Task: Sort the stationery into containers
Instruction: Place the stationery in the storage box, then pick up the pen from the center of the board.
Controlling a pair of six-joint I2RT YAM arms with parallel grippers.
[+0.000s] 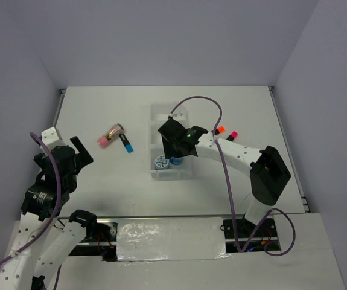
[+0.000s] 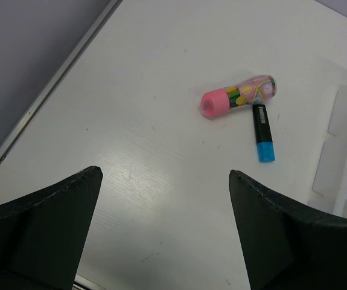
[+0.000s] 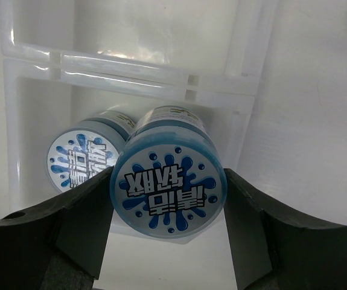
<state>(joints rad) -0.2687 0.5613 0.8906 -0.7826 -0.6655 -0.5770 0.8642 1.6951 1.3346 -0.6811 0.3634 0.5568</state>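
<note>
In the middle of the right wrist view, the right gripper (image 3: 167, 181) is opening around a patterned roll (image 3: 168, 196) in the tray's (image 3: 131, 63) lower compartment, beside the other roll (image 3: 76, 166); the next move is probably closing on it. The left gripper (image 2: 164, 175) is hovering open

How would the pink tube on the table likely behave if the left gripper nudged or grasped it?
The pink tube lies on its side and looks round, so it would probably roll. Its glossy surface may slip. Pushing it could also shift the blue-capped marker beside it.
</note>
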